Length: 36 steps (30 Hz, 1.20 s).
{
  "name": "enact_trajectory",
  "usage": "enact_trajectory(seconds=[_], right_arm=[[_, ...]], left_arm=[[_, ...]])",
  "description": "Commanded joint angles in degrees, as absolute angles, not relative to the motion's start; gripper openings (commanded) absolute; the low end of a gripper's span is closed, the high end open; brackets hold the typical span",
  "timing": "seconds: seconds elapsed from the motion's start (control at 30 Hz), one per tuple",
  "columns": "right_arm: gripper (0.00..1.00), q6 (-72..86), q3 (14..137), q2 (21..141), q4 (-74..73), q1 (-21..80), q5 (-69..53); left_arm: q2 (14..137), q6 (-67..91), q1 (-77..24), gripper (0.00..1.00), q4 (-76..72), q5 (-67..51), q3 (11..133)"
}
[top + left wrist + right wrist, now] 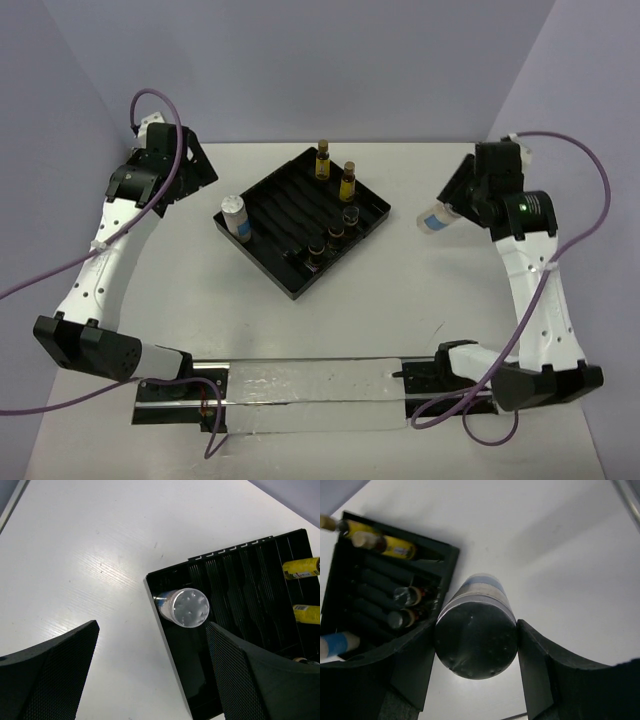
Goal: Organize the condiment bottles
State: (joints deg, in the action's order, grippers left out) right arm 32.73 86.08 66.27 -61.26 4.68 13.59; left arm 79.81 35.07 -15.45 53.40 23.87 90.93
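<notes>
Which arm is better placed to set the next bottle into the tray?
Right. The right hand is shut on a white-lidded bottle just right of the black tray. The left hand hangs open and empty near another bottle already standing in the tray's left corner.

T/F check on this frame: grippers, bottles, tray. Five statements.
1. The right gripper is shut on a blue-labelled bottle. True.
2. The left gripper is shut on a bottle. False: it is open and empty.
3. Two amber bottles stand in the tray. True.
4. The tray has no white-lidded bottle. False: a white-lidded bottle stands at its left corner.
5. The held bottle is above the tray. False: it is off the tray's right side, over the table.
</notes>
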Motion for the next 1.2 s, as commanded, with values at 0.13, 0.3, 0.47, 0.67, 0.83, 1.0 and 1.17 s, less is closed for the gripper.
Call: enact_trajectory(seconds=[0.13, 0.3, 0.47, 0.67, 0.83, 1.0, 1.17], right_arm=[[0.09, 31.73, 115.39, 84.7, -58.34, 24.28, 14.54], [0.09, 29.47, 129.36, 97.67, -60.34, 34.0, 13.28], [0.09, 27.14, 129.49, 102.88, -57.8, 41.26, 11.92], [0.09, 27.33, 129.56, 108.65, -55.28, 47.83, 10.2], [0.09, 27.48, 130.25, 113.47, -54.28, 51.46, 11.27], [0.09, 29.1, 127.59, 116.54, -52.1, 52.56, 11.87], [0.09, 30.5, 124.01, 117.6, -48.43, 52.74, 11.78]], left_arm=[[77.59, 35.55, -10.74, 0.96, 53.55, 20.36, 88.92], [76.74, 36.01, -9.01, 0.96, 53.61, 20.86, 87.92], [75.74, 35.6, -7.8, 0.96, 53.53, 20.21, 87.45], [74.68, 35.8, -7.38, 0.96, 53.0, 19.51, 87.13], [73.57, 36.73, -7.29, 0.96, 53.05, 17.33, 86.76], [70.22, 38.77, -7.29, 0.96, 50.54, 13.19, 83.49], [69.79, 39.11, -7.29, 0.96, 50.1, 13.45, 82.71]])
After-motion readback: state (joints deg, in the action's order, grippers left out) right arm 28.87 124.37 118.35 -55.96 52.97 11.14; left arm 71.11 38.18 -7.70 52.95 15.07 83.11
